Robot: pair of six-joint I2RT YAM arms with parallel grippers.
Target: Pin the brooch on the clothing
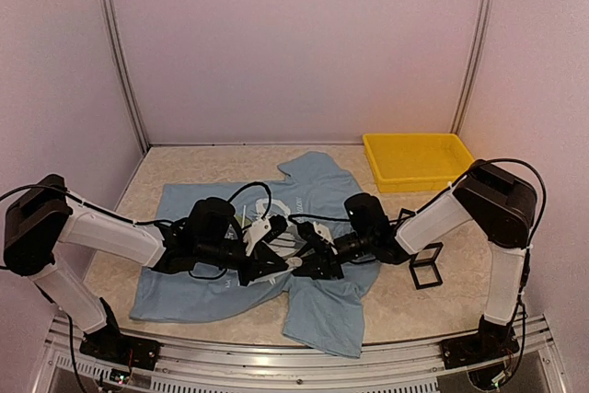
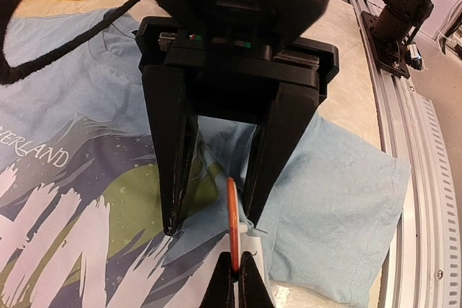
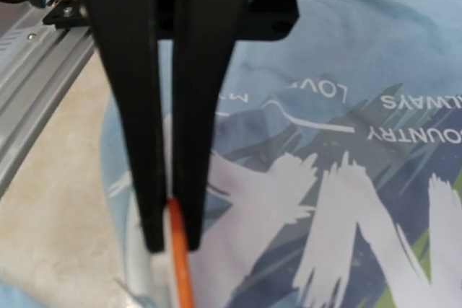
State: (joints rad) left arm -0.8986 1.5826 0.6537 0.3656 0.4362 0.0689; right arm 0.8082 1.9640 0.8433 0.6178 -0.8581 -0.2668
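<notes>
Orange brooch, edge-on over the printed chest of the shirt, clamped in the left hand; the right hand faces it, fingers straddling its rim; whether they grip cannot be told.

Light blue T-shirt, its chest printed with large white brush-stroke lettering, green-yellow streaks, dark blue-grey patches and smaller white words. Thin, bright orange brooch. Left gripper and right gripper are black. Left arm and right arm are white with black joints. Table is beige with a faint marbled speckle. Plain yellow tray at its far right corner. Small black square frames near its right edge. Pale pinkish-white walls. Silver rail along the near edge.
</notes>
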